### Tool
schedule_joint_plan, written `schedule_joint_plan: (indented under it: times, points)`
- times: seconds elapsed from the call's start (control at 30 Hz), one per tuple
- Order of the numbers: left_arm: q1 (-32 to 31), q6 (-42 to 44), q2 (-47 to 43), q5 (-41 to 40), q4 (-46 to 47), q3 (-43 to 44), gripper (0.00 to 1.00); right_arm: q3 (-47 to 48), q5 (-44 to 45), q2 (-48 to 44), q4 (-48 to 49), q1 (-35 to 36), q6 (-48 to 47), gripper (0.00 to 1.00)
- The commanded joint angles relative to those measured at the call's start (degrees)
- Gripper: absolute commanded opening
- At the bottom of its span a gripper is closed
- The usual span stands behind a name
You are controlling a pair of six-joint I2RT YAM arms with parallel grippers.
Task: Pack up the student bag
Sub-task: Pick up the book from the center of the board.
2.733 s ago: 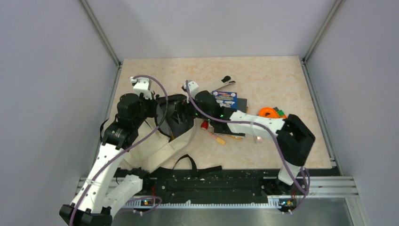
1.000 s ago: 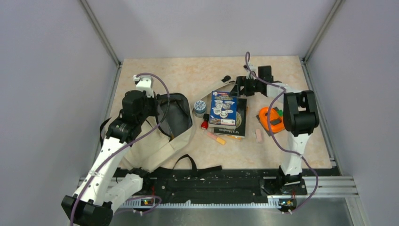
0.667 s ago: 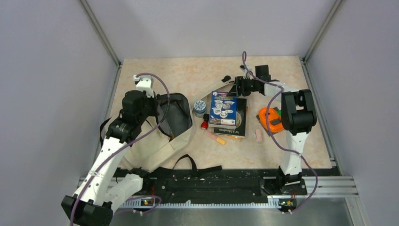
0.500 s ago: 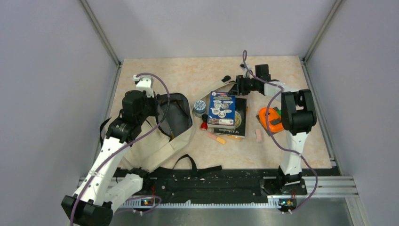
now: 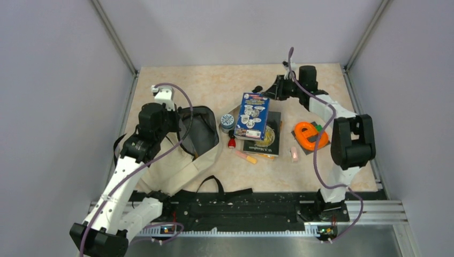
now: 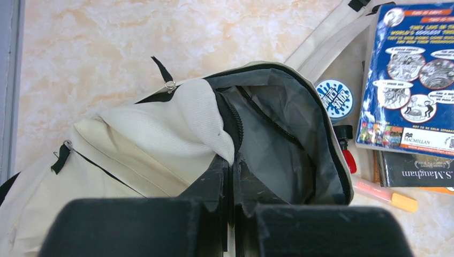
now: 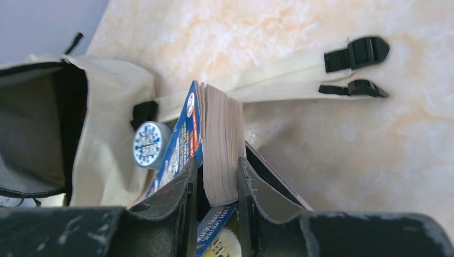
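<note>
Right wrist view: the right claw (image 7: pixel 217 179) pinches the blue book (image 7: pixel 219 128) by its edge, tilted up off the surface (image 7: pixel 375 160). To its left gapes the student bag (image 7: pixel 107 123), with the left claw (image 6: pixel 231 171) clamped on the bag's rim.

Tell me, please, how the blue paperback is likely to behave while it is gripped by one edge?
The blue paperback shows a thick page block, so it will probably hold fairly stiff rather than flop. Clamped near one end by the right gripper, its free end may sag or pivot. The smooth printed cover could also slip in that grip.
</note>
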Motion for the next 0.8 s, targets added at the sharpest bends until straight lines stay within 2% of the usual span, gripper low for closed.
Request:
schedule_joint_plan:
  times: [0.0,0.13,0.33,0.43,0.63,0.77]
  points:
    - [0.0,-0.1,-2.0,0.9,4.3,1.1,0.0,-2.0,1.4,-10.9,8.7,0.3,4.7,0.0]
    - [0.0,-0.2,-2.0,1.4,4.3,1.1,0.0,-4.9,2.4,-19.0,9.9,0.6,5.6,0.0]
    - [0.0,-0.5,-1.8,1.7,3.8,1.4,0.0,-5.2,10.9,-28.8,1.7,2.7,-0.6,0.0]
    - [0.0,-0.6,-2.2,2.5,4.1,1.3,0.0,-6.6,14.3,-33.8,1.0,3.8,-0.2,0.0]
    - [0.0,-1.1,-3.0,4.2,4.7,1.2,0.0,-10.8,17.6,-41.5,8.8,7.0,7.8,0.0]
    - [0.0,-1.2,-3.9,4.9,5.2,1.1,0.0,-12.8,19.9,-42.0,16.2,11.1,13.3,0.0]
